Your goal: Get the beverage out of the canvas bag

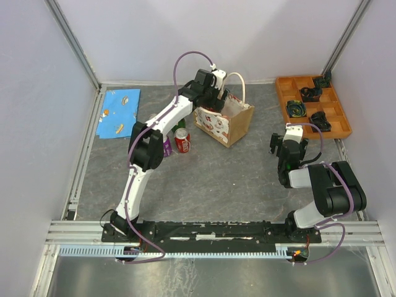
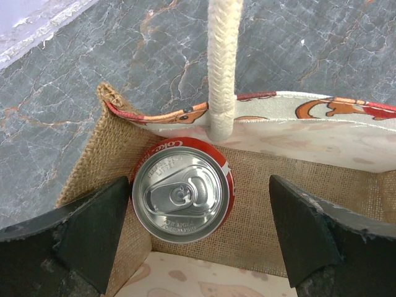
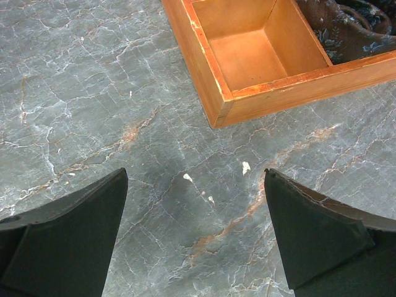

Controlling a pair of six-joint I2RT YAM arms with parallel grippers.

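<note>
I have the left gripper spread wide inside the bag, bracketing the can at lower centre for grasping. The right gripper is idle, fingers apart.

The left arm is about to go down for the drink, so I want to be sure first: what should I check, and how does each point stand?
1. Left pincer open: ok.
2. Can upright in canvas bag, top showing: ok.
3. Can centred between jaws: not ok, it sits toward one finger.
4. Handle clear of the descent: cannot tell.
5. Right pincer open, empty, away from bag: ok.
</note>
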